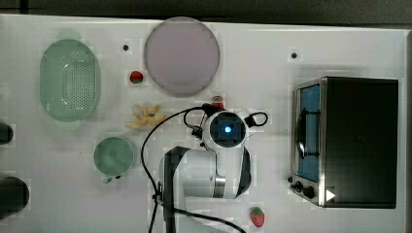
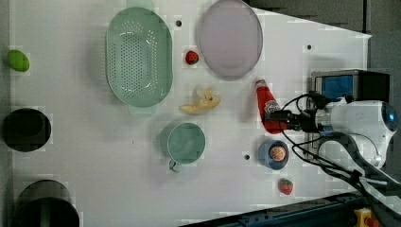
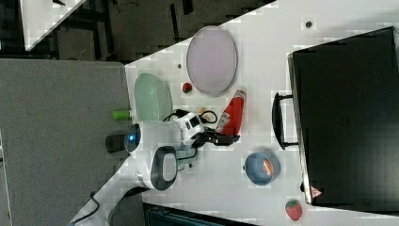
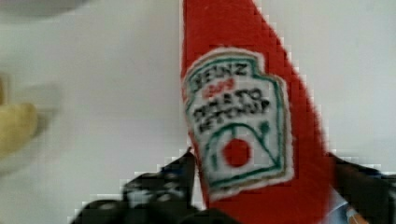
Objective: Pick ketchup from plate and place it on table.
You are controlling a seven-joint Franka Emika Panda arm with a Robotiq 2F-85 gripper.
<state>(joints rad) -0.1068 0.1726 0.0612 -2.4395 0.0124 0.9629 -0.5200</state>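
The ketchup (image 1: 218,102) is a slim red bottle with a label (image 4: 236,121). It is on its side above the white table (image 1: 272,63) just off the rim of the pale lilac plate (image 1: 181,56), which has nothing on it. In the left view the ketchup (image 2: 265,104) is between the plate (image 2: 230,38) and my gripper (image 2: 279,118). My gripper (image 4: 261,163) is around the bottle's middle, open, one black finger close to each side. My arm covers most of the bottle in the top view.
A green colander (image 1: 69,80), a green cup (image 1: 113,155) and a yellow banana piece (image 1: 145,117) lie to the top view's left. Strawberries (image 1: 136,76) (image 1: 257,216) sit loose. A toaster oven (image 1: 350,141) fills the top view's right. A blue bowl (image 2: 273,153) stands near the bottle.
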